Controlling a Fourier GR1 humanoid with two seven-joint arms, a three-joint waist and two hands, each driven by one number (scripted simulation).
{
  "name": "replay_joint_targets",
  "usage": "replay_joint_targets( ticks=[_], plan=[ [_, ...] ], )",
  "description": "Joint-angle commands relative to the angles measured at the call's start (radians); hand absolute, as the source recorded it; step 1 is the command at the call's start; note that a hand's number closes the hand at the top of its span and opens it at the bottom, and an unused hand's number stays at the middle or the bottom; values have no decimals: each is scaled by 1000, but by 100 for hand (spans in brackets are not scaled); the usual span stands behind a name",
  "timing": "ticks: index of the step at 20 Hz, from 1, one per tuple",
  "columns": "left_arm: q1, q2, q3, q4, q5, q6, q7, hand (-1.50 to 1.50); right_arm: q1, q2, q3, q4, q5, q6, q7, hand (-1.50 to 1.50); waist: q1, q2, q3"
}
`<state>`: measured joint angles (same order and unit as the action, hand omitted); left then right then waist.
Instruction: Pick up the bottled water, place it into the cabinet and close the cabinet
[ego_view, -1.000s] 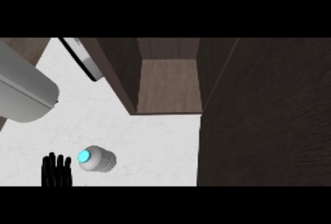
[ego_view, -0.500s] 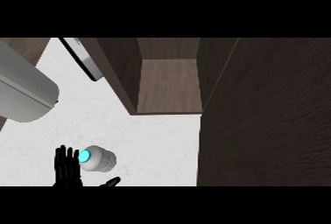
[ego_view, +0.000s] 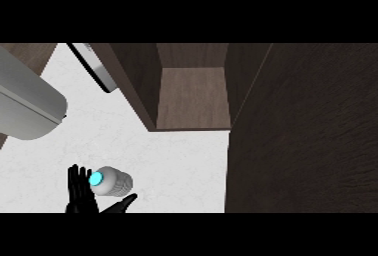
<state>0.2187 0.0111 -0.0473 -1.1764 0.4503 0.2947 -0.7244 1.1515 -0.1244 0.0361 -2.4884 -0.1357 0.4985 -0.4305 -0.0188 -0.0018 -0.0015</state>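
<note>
The bottled water (ego_view: 113, 181) stands on the white counter (ego_view: 177, 160) at the lower left; from above it shows a pale round body and a cyan cap. My left hand (ego_view: 80, 196) comes in from the lower edge right beside it. Its straight fingers rise along the bottle's left side and the thumb spreads out below the bottle. The hand is open and I cannot tell whether it touches the bottle. The dark wood cabinet (ego_view: 193, 97) stands behind with its compartment open and nothing visible inside. Its door (ego_view: 306, 140) swings out along the right.
A large grey rounded appliance (ego_view: 26, 107) fills the upper left. A slim grey-edged panel (ego_view: 96, 67) leans beside the cabinet's left wall. The open door walls off the counter's right side.
My left hand has risen from the lower edge and shifted right, up against the bottle's left side, with the thumb now spread under it. The bottle has not moved.
</note>
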Motion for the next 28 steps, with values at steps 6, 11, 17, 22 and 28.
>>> replay_joint_targets(
  ticks=[6, 11, 17, 22, 28],
  plan=[
    [-101, -11, 49, 232, 89, -180, -141, -150, 43, 0, -69, -104, -91, 30, 10, -150, 6, 2, 0],
    [-168, -3, 84, 263, 116, -263, -124, -150, 109, -8, -104, -181, -134, 45, 24, -150, 0, 1, -1],
    [-222, -11, 114, 339, 147, -327, -168, 150, 60, 21, -77, -128, -97, 50, 12, -150, 6, 2, 0],
    [-281, -11, 63, 367, 175, -300, -208, 150, -2, 4, -110, -110, -133, 43, 53, -150, 15, 5, 0],
    [-255, -11, 53, 311, 164, -222, -284, 150, 52, 36, -85, -126, -82, 75, 16, -150, 12, 1, 1]
  ],
)
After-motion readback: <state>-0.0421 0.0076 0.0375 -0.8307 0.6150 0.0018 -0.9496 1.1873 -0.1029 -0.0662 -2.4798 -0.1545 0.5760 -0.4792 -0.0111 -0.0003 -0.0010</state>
